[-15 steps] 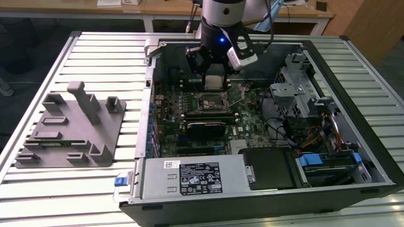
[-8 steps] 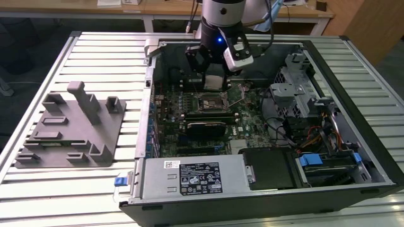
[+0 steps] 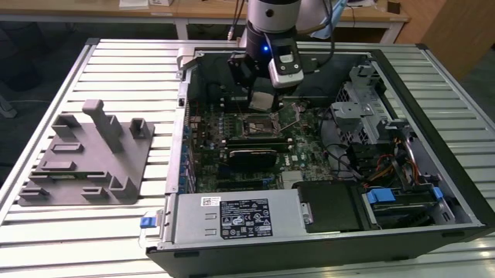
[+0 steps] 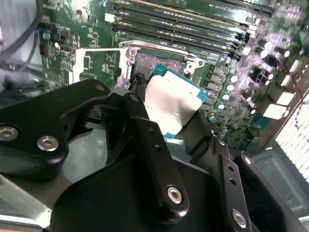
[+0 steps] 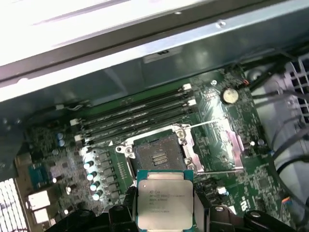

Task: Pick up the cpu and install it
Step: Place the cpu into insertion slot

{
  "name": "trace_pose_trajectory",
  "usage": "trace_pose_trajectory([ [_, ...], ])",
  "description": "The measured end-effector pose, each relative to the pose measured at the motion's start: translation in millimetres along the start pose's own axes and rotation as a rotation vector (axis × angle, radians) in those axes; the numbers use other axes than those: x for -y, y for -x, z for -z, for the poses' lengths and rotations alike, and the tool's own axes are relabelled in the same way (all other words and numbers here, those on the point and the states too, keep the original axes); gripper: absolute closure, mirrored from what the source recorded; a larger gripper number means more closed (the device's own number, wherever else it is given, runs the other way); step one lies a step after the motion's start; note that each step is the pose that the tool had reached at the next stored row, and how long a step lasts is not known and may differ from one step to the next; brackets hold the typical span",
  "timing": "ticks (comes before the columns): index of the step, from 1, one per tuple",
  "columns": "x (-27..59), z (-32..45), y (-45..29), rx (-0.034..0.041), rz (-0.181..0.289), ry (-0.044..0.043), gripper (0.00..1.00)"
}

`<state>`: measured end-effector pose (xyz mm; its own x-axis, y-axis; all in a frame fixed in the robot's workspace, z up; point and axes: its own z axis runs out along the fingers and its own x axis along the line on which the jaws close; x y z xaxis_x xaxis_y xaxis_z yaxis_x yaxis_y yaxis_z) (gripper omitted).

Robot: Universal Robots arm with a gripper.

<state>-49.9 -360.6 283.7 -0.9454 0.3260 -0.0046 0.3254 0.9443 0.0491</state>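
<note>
My gripper (image 3: 263,103) hangs inside the open computer case, shut on the cpu (image 5: 165,204), a flat square chip with a silver metal top and a teal rim. The chip shows in both wrist views, clamped between the black fingers (image 4: 145,140), and as a pale square (image 3: 263,102) in the exterior view. It sits a little above and just short of the open socket (image 5: 158,157), whose metal frame is swung open on the green motherboard (image 5: 212,145). The socket (image 3: 258,125) lies directly below the gripper in the exterior view.
The computer case (image 3: 433,145) rests on a slatted metal table (image 3: 116,63). A grey fixture plate with upright pegs (image 3: 85,156) lies on the exterior view's left. Memory slots (image 5: 135,118), drive cages (image 3: 363,98), cables and the power supply (image 3: 240,217) surround the socket.
</note>
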Motion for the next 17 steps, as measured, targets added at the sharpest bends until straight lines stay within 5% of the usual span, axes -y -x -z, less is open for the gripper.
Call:
trace_pose_trajectory([
  [17,0.1,-1.4,0.0,0.0152,-0.31,-0.0015,0.45],
])
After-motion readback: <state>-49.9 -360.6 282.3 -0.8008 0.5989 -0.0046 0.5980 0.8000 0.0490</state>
